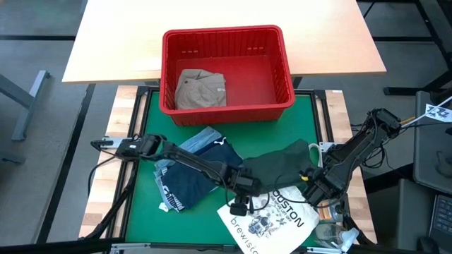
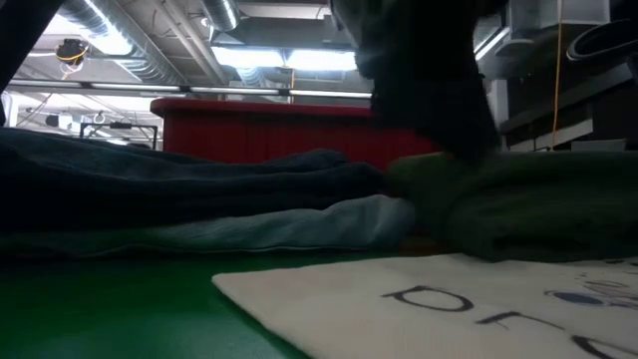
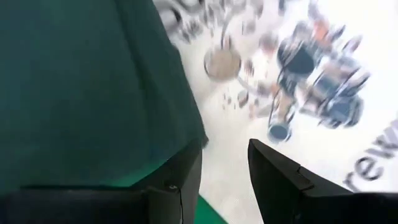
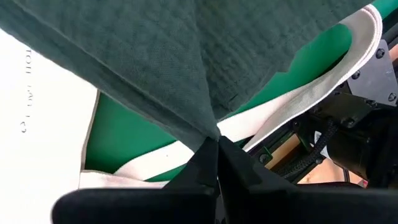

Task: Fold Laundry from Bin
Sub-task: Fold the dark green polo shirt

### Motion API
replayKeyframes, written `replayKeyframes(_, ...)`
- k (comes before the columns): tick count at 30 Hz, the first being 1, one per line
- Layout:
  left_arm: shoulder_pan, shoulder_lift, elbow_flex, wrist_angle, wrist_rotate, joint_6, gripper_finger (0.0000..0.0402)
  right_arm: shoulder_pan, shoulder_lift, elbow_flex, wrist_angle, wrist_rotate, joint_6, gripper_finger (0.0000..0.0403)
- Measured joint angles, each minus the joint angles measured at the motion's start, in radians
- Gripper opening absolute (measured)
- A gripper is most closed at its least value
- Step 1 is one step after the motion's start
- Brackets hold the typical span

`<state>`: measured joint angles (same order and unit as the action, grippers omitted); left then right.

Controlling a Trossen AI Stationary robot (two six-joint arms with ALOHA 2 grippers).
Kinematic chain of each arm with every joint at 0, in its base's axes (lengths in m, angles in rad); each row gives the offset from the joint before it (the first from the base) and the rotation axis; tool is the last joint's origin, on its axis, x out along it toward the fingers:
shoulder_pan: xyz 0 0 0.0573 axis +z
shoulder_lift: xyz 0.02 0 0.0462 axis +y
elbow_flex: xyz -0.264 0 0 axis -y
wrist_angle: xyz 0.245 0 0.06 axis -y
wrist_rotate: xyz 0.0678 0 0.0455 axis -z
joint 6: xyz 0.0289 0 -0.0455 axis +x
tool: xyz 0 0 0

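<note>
The right gripper pinches the soft dark green garment (woven, creased), while the left gripper, fingers apart, hovers over the printed tote bag.

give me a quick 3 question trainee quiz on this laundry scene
1. True or false: the red bin is empty.
2. Which garment does the right pincer grip? A) navy B) dark green C) khaki
3. Fill in: the left pincer hangs open over the white ____ bag.

Key:
1. False; a khaki garment lies in it.
2. B, the dark green garment.
3. Tote; the tote bag lies at the mat's front edge.
</note>
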<state>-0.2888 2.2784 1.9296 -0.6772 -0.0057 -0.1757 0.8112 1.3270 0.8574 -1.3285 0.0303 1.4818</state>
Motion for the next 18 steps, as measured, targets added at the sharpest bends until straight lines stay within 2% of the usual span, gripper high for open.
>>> replayKeyframes(6,0.018,-0.024,0.003,-0.006,-0.077,0.000,0.0125,0.000,0.000,0.000,0.001,0.000,0.000,0.0007)
replayKeyframes(15,0.019,-0.014,0.002,-0.001,-0.083,0.002,0.0125,0.000,0.000,0.000,0.001,0.002,-0.014,0.0008)
replayKeyframes(18,0.025,-0.014,0.002,0.000,-0.086,0.002,0.0125,0.000,0.000,0.000,-0.003,-0.018,-0.022,0.0020)
